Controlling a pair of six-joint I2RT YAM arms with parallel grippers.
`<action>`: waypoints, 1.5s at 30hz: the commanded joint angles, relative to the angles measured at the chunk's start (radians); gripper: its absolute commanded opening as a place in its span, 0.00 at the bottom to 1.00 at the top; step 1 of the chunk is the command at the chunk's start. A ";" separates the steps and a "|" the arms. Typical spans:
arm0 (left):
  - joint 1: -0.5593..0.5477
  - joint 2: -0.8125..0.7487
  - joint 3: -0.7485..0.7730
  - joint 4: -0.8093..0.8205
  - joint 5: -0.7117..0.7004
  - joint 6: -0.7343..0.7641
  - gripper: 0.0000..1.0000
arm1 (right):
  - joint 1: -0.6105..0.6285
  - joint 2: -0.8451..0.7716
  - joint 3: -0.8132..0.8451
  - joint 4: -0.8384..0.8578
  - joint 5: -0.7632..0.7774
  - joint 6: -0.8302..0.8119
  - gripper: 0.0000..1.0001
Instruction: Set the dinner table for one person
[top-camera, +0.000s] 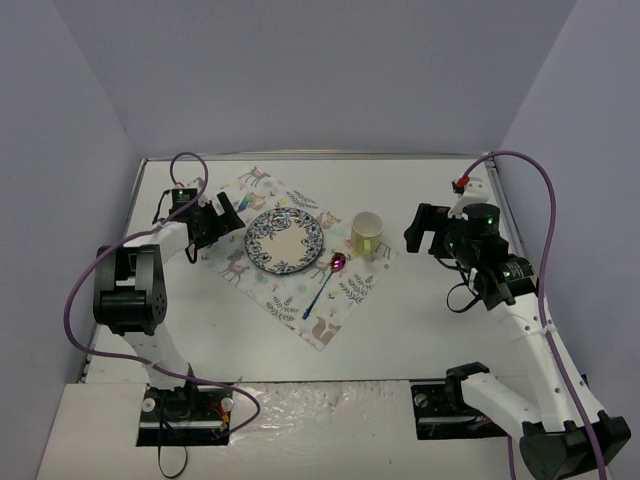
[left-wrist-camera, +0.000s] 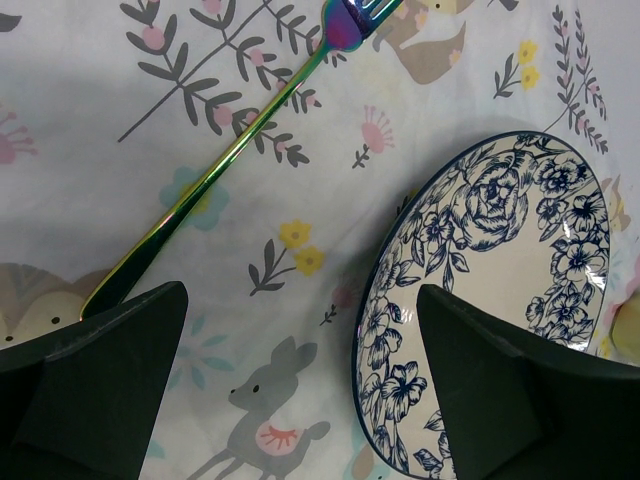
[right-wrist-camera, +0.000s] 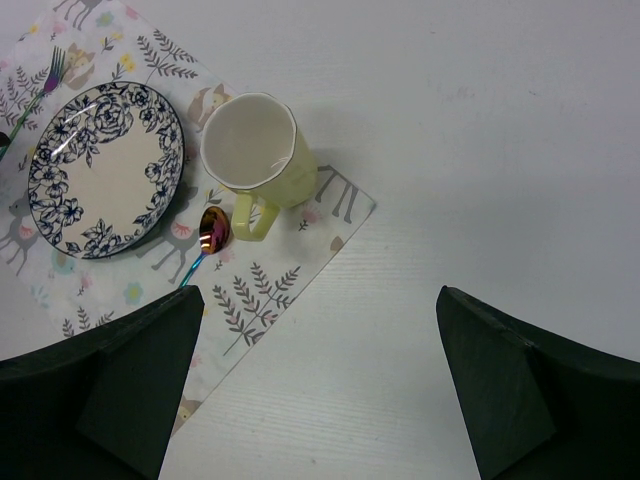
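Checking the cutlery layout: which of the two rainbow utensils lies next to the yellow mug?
The spoon, its bowl right beside the handle of the mug; the fork lies on the opposite side of the plate.

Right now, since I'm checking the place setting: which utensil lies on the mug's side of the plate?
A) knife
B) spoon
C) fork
B: the spoon lies at the plate edge nearest the yellow mug, while the fork is on the plate's opposite side.

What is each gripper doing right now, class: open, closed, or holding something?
Left gripper: open, holding nothing.
Right gripper: open, holding nothing.
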 joint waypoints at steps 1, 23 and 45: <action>0.001 -0.008 0.064 0.017 -0.027 0.028 0.97 | -0.006 -0.013 0.007 0.049 0.022 -0.002 1.00; 0.001 0.033 0.093 -0.051 -0.077 0.070 0.97 | -0.006 -0.017 0.001 0.048 0.022 -0.001 1.00; 0.001 0.038 0.121 -0.072 -0.100 0.096 0.97 | -0.006 -0.025 -0.007 0.049 0.013 0.005 1.00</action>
